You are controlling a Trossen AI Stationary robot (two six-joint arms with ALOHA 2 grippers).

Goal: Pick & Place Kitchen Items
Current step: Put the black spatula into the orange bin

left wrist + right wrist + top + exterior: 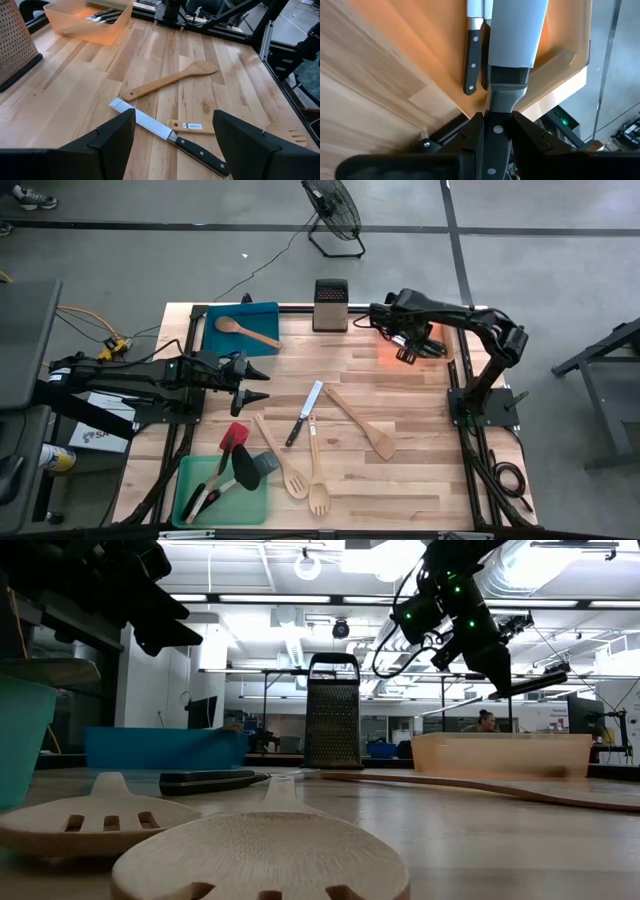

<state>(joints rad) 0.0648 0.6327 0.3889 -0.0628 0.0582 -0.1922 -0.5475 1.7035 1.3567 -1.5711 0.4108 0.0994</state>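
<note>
The wooden table (400,470) stands on a grey floor with a fan (333,215) behind it. It carries three trays: blue (262,315), orange (440,348) and green (185,480). One grater (330,305) stands upright. The right gripper (495,125) hangs above the orange tray, fingers clamped on a knife (512,35). The left gripper (172,132) hovers with fingers wide to the left of another knife (165,132) at mid-table.

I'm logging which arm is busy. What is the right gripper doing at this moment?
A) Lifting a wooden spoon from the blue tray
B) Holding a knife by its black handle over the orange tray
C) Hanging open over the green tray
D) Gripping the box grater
B: the right gripper is shut on a knife by its black handle, above the orange tray.
</note>
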